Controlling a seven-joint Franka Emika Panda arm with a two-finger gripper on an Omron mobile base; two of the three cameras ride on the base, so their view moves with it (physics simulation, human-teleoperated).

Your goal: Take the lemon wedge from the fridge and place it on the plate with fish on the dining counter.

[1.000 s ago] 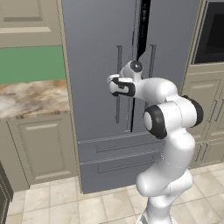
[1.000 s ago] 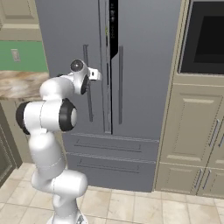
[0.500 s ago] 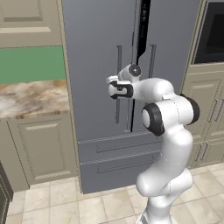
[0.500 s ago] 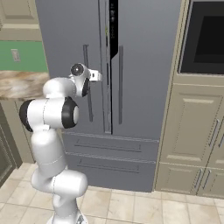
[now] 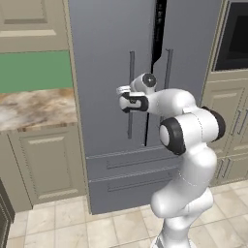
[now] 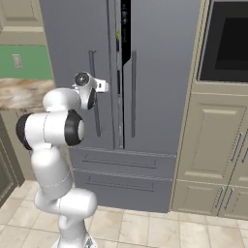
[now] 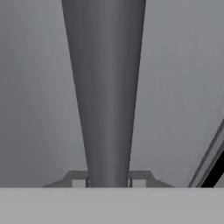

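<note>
The tall grey fridge (image 5: 101, 48) stands straight ahead with both doors closed or nearly so; a dark strip runs between them at the top. My gripper (image 5: 127, 102) is shut on the left door's vertical bar handle (image 5: 131, 68), about halfway up it. The same gripper (image 6: 100, 86) on the handle (image 6: 91, 63) shows from the other side. Up close, the handle (image 7: 105, 87) fills the gap between my two fingertips (image 7: 79, 181), with the gripper (image 7: 108, 183) centred on it. The lemon wedge, plate, fish and dining counter are out of view.
The right door's handle (image 5: 168, 63) runs parallel close by. Fridge drawers (image 5: 131, 169) lie below the doors. A marble worktop (image 5: 34, 106) over beige cabinets sits to the left. A dark wall oven (image 6: 225, 43) and beige cabinet doors (image 6: 213, 145) stand to the right.
The gripper has gone from open around the left door handle to shut on it. The hand shifted slightly toward the handle; the left fridge door has swung slightly open.
</note>
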